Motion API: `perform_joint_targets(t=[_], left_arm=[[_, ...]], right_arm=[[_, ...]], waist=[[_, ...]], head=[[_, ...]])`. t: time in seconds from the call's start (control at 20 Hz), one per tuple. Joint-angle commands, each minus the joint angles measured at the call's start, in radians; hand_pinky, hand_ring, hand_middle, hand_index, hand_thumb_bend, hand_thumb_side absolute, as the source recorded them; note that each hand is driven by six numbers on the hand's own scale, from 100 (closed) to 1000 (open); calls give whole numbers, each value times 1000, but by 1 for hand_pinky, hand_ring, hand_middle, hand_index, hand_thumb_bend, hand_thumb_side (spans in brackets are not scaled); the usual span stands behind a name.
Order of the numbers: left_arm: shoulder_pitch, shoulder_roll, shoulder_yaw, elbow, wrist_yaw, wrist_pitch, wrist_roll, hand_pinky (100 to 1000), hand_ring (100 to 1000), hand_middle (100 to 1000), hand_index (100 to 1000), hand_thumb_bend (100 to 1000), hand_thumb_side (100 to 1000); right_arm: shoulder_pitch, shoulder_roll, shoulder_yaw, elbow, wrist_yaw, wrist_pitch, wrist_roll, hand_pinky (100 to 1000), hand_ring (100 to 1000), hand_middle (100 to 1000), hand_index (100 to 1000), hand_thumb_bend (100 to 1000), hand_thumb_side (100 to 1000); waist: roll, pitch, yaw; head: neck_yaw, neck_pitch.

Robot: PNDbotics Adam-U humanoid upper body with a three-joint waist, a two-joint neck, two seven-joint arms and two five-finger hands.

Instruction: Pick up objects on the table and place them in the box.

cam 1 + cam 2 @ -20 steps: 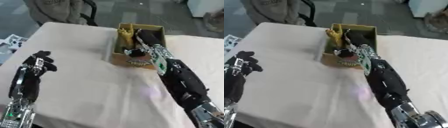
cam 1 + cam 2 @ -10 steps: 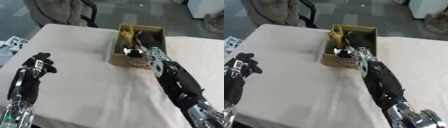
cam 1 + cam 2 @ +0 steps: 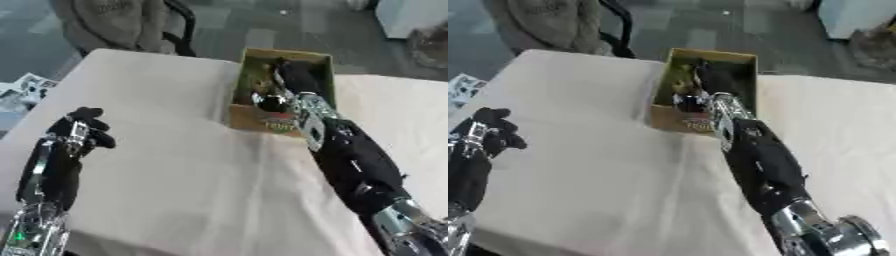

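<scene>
Fingers of my right hand point(image 3: 293, 80) are down inside the box point(image 3: 325, 65), which stands at the far side of the table point(image 3: 175, 165) with its open top toward me; the black hand fills the right half of the box, and I cannot tell from either eye whether those fingers are spread, curled or closed round anything, since they merge with the dark inside. My right forearm point(image 3: 754, 155) runs from the lower right corner up over the near wall of the box, and a silver joint at the wrist sits just above that wall. In the left half of the box, I see a yellowish thing between the hand's thumb and fingers; I cannot make out what it is. The near wall of the box carries a printed label with red on it point(image 3: 273, 123). My left hand point(image 3: 79, 132) is well apart from the box, over the near left part of the table, palm side turned inward with its fingers curled in toward the thumb and holding nothing. The table is covered by a pale cloth. Past the far left corner of the table a dark chair point(image 3: 614, 25) shows with grey cloth draped on it
</scene>
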Motion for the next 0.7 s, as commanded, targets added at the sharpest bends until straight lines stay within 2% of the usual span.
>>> perform_joint_targets(t=[0.05,0.25,0.4,0.7], left_arm=[[-7,7,-1,-14,0,-1,-3,548,483,502,701,151,630],[-6,8,-2,-14,1,-1,-4,548,484,502,701,151,631],[-6,9,-1,-13,1,-1,-5,548,484,502,701,151,631],[-5,10,-1,-13,1,2,-7,549,485,503,702,149,633]], right_arm=[[-13,-34,-29,-15,-83,47,-61,823,855,877,875,297,415],[-23,-51,-41,-14,-294,75,-83,800,843,867,872,282,478],[-33,-69,-37,-15,-408,88,-92,793,838,862,869,281,486],[-44,-87,-24,-9,-482,100,-111,791,834,858,867,286,483]], waist=[[3,-12,0],[1,-15,-2],[-1,-16,-3],[-2,-19,-5]], head=[[0,-9],[2,-9],[4,-9],[9,-7]])
